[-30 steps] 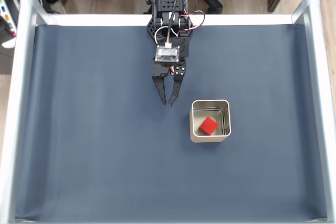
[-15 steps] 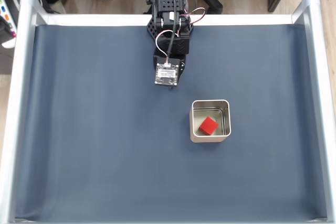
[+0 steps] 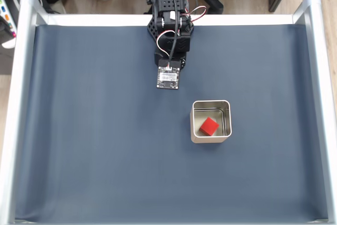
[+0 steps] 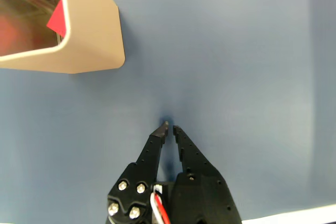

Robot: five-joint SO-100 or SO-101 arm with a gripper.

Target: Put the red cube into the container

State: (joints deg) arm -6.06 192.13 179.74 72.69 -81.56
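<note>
Gripper (image 4: 169, 126) is hanging empty over the blue surface (image 3: 95, 146), its two black fingers pressed almost together at the tips (only a sliver of gap shows in the wrist view). Up and to the left of it there, the container (image 4: 84, 35) is sitting apart. Inside the container (image 3: 196, 125), in the fixed view, the red cube (image 3: 209, 126) is lying, turned corner-on to the walls.

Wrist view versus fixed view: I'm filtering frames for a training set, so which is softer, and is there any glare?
Wrist view: soft, the container washed pale, the red cube a blurred sliver, the gripper sharper. Fixed view: crisp, evenly lit, mild sheen inside the container around the red cube.
</note>
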